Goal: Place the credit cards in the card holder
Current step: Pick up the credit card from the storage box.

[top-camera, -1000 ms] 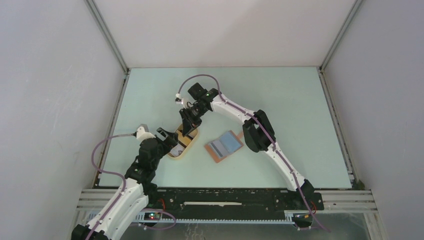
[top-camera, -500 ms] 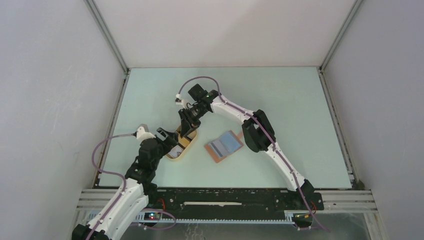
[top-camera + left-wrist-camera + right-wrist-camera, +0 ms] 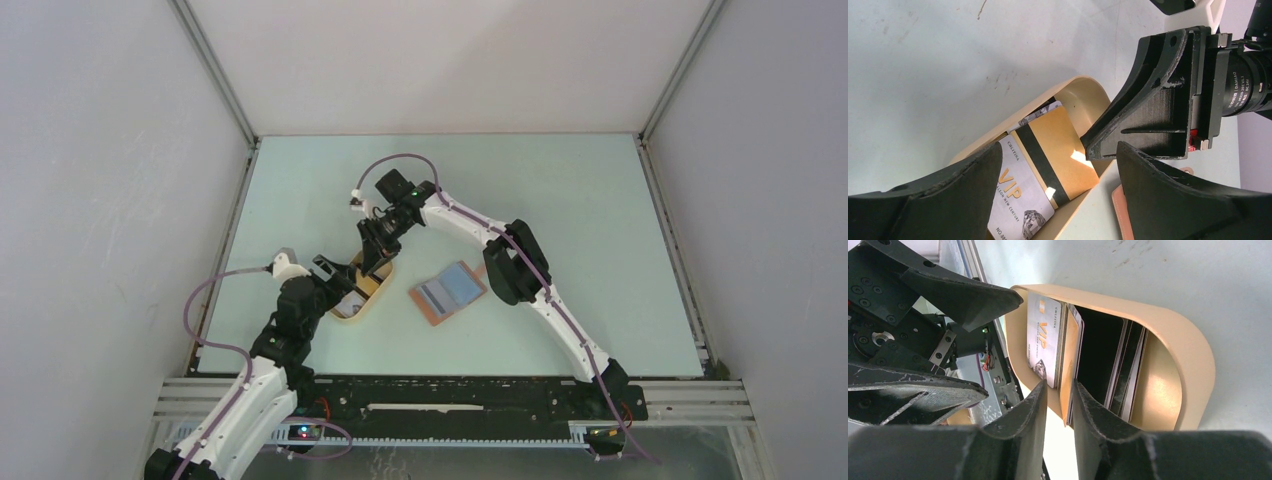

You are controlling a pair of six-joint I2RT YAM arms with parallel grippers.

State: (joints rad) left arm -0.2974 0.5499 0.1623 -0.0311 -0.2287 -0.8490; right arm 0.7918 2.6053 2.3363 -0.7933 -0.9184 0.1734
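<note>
Here, right claw (image 3: 1059,387) closing around orange-yellow card (image 3: 1073,360), left claw (image 3: 1057,150) wide at tray (image 3: 1193,365).

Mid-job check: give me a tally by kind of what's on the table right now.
Tan tray: 1
Card holder: 1
Credit cards in the tray: at least 4; the stacked edges hide any others
Total: at least 6

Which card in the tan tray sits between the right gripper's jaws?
The orange-yellow card, standing between the white VIP card and the dark cards; only its edge runs into the right gripper's jaws.
</note>
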